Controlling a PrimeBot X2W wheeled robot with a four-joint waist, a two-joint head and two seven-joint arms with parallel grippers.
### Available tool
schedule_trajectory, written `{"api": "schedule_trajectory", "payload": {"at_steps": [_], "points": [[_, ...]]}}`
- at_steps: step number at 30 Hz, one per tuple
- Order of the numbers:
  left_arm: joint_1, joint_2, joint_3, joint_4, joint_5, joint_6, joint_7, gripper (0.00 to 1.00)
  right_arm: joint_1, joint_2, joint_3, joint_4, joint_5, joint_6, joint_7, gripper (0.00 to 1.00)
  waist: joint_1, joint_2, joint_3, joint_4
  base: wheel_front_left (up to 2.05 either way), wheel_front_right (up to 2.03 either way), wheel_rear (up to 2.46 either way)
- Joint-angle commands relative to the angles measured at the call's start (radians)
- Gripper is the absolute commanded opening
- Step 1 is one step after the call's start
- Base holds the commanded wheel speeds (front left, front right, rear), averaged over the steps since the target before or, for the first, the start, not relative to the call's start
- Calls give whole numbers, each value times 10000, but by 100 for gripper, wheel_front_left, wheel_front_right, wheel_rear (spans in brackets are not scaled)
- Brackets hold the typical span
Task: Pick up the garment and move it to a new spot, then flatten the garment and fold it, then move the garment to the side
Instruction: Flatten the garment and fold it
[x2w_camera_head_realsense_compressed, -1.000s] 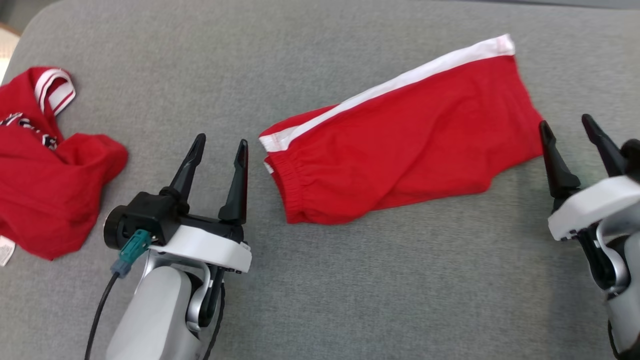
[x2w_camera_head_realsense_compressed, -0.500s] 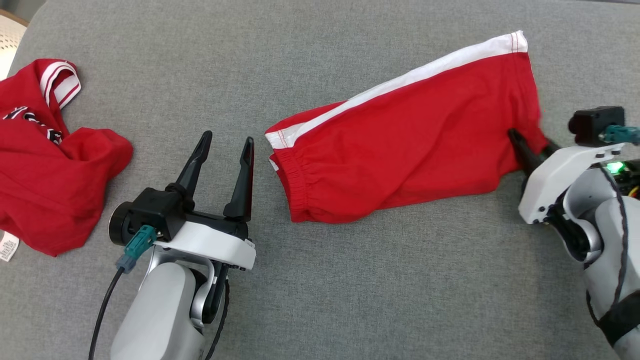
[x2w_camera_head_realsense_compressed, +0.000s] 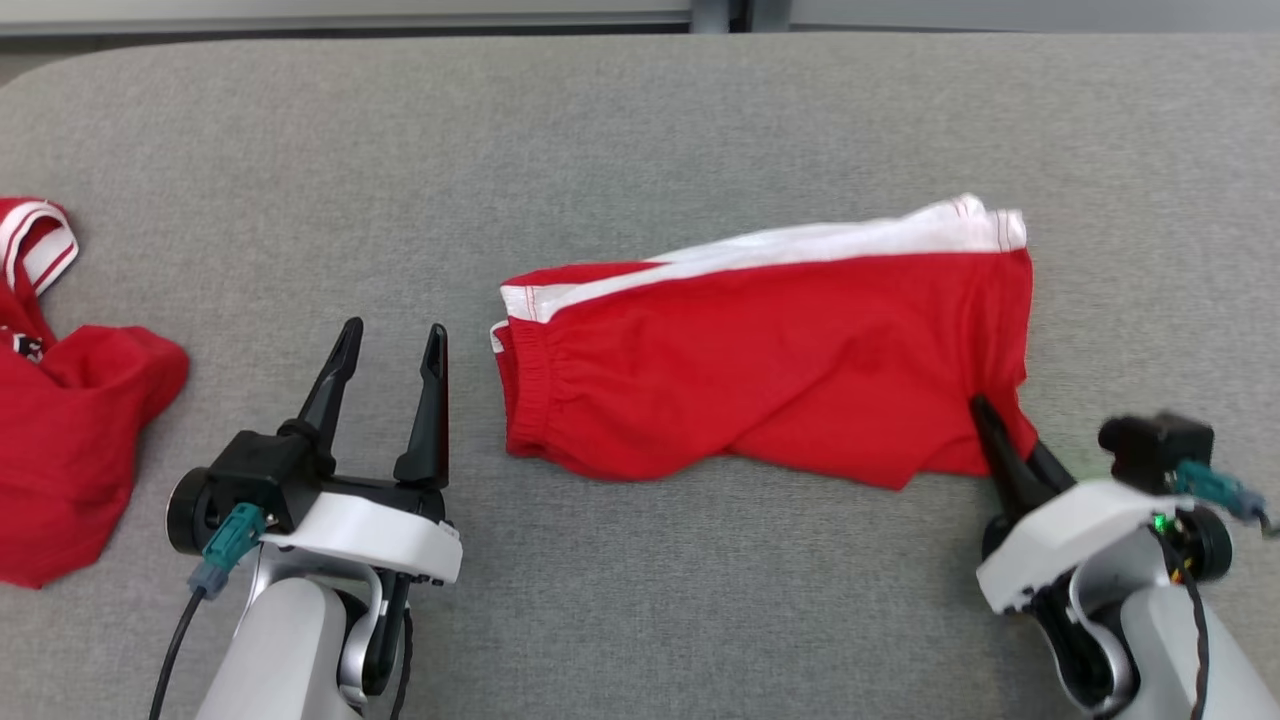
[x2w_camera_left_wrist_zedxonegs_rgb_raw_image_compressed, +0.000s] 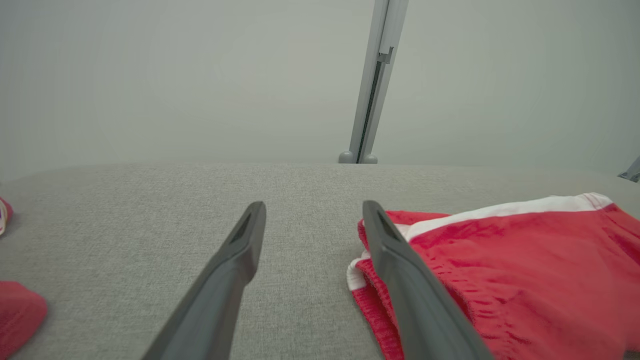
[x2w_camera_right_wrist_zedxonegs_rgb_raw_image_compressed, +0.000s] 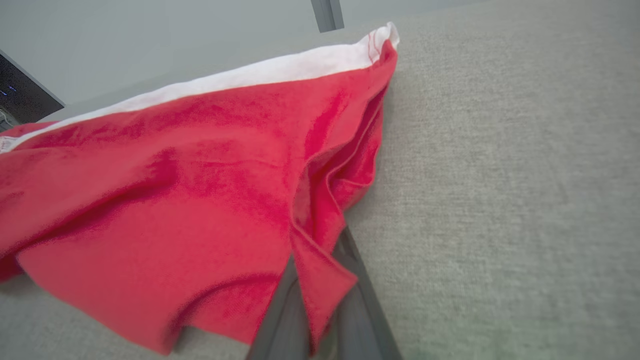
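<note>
The red shorts (x2w_camera_head_realsense_compressed: 770, 380) lie across the middle of the gray table (x2w_camera_head_realsense_compressed: 640, 120). Their gathered waistband (x2w_camera_head_realsense_compressed: 525, 385) is to the left and the leg hems to the right. A white stripe (x2w_camera_head_realsense_compressed: 800, 245) runs along the far edge. The cloth is mostly flat, with a few soft creases on the near side.

The right gripper (x2w_camera_head_realsense_compressed: 1005, 435) sits at the near right corner of the shorts, jaws narrowed and pinched on that corner. From its wrist camera the hem is drawn into a small peak that runs down between the two dark fingers (x2w_camera_right_wrist_zedxonegs_rgb_raw_image_compressed: 277, 322), with folds fanning away from the pinch. The rest of the shorts rests on the table to the left of that grip.

The left gripper (x2w_camera_head_realsense_compressed: 394, 328) is low over the table just left of the waistband, not touching it as far as I can see from the head view. Its fingers (x2w_camera_left_wrist_zedxonegs_rgb_raw_image_compressed: 235, 270) are spread wide, pointing away from the robot, with bare table between them and nothing held.

A crumpled red shirt (x2w_camera_head_realsense_compressed: 70, 440) with a white-striped collar lies at the far left of the table, well apart from the shorts. Beyond the far edge a pale upright post (x2w_camera_left_wrist_zedxonegs_rgb_raw_image_compressed: 372, 80) stands against a plain wall.
</note>
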Motion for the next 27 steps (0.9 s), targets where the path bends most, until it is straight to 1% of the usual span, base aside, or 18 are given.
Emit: {"api": "schedule_trajectory", "payload": {"at_steps": [1, 5, 9, 14, 17, 20, 24, 25, 27], "points": [[91, 69, 32, -61, 65, 52, -16, 100, 264, 28, -92, -151, -82, -4, -106, 0, 0, 0, -168, -181, 0, 0, 0], [280, 169, 39, -174, 25, 103, 46, 100, 959, 228, -459, -864, -205, -4, -54, 0, 0, 0, -237, -379, 0, 0, 0], [278, 228, 31, -327, -19, 127, 150, 100, 1211, 216, -730, -1307, -326, -5, 190, 0, 0, 0, -172, -437, 0, 0, 0], [187, 219, -55, -362, -64, 146, 213, 100, 1303, 212, -978, -1615, -448, -5, 431, 0, 0, 0, -163, -362, 0, 0, 0], [112, 170, -143, -279, -90, 166, 192, 100, 983, 203, -886, -1989, -660, -4, 539, 0, 0, 0, -253, -201, 0, 0, 0], [131, 161, -150, -215, -98, 205, 152, 100, 592, 338, -379, -2451, -967, -2, 700, 0, 0, 0, -389, -50, 0, 0, 0], [175, 109, -177, -142, -144, 256, 90, 100, -88, 614, 1148, -2974, -1118, -2, 1037, 0, 0, 0, -573, 260, 0, 0, 0], [175, 109, -177, -142, -144, 256, 90, 100, -88, 614, 1148, -2974, -1118, -2, 1037, 0, 0, 0, -573, 260, 0, 0, 0], [195, 85, -193, -108, -185, 263, 77, 100, -407, 718, 2020, -2954, -944, -2, 1205, 0, 0, 0, -653, 440, 0, 0, 0]]}}
